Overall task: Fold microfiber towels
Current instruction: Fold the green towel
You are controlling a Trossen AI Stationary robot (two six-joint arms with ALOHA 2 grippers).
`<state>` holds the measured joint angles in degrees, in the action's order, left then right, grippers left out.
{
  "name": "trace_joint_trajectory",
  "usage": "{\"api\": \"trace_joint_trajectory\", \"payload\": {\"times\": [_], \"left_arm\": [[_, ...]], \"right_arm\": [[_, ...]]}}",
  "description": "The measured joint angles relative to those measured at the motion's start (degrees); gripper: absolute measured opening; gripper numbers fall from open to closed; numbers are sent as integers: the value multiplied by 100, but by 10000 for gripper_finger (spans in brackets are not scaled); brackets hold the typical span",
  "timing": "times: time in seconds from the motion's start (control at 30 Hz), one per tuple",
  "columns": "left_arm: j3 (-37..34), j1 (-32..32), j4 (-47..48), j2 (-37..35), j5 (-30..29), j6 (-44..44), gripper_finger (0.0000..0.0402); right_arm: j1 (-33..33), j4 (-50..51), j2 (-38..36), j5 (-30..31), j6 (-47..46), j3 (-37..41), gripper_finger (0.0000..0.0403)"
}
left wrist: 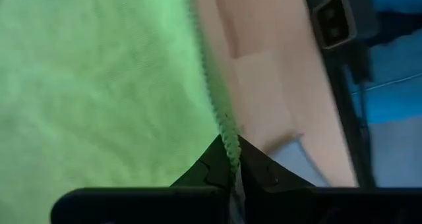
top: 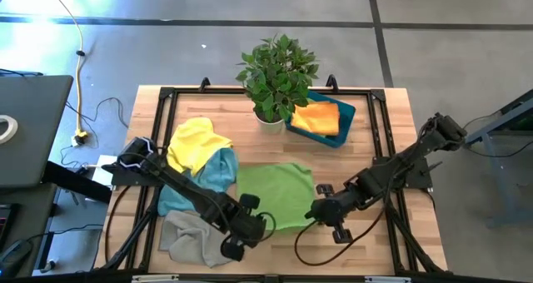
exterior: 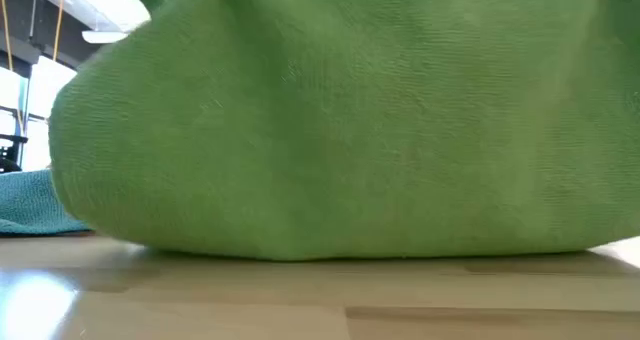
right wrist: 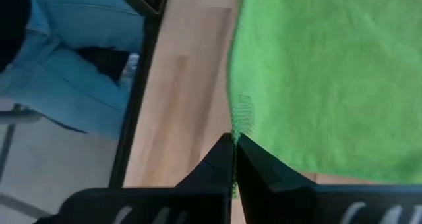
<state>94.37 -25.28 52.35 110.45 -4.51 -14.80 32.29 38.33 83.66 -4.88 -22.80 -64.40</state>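
Green towel [top: 279,196], mid-bench, pinched at both near corners.
Left gripper [left wrist: 232,163] clenched on its edge; right gripper [right wrist: 234,151] likewise. Both arms are raised, angled inward. Towel fills the low view, hiding the rest; yellow [top: 198,141], blue [top: 218,171] and grey [top: 190,237] towels lie partly under the left arm.

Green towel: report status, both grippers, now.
Left gripper shut on green towel edge. Right gripper shut on the opposite edge. Towel spread mid-table, unfolded. Grey towel lies beside the left arm.
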Motion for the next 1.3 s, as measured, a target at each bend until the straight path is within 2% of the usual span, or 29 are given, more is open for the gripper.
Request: {"api": "trace_joint_trajectory", "payload": {"times": [0.07,0.27,0.37,0.6,0.87,1.3], "left_arm": [[0,29,64,6,-171,81,0],[-27,294,852,10,-1437,94,0],[-291,553,944,43,-1676,77,0],[-833,1064,879,51,-1542,-49,0],[-835,1459,751,44,-1349,489,0],[-835,1829,765,44,-1201,386,0]], "right_arm": [[-33,63,-2,236,112,0,0],[-321,765,-2,1953,489,0,0],[-522,938,-2,2422,722,0,0],[-1131,906,332,2595,1100,2,0],[-1670,986,849,2592,1385,7,0],[-2044,961,1019,2578,1581,7,7]]}}
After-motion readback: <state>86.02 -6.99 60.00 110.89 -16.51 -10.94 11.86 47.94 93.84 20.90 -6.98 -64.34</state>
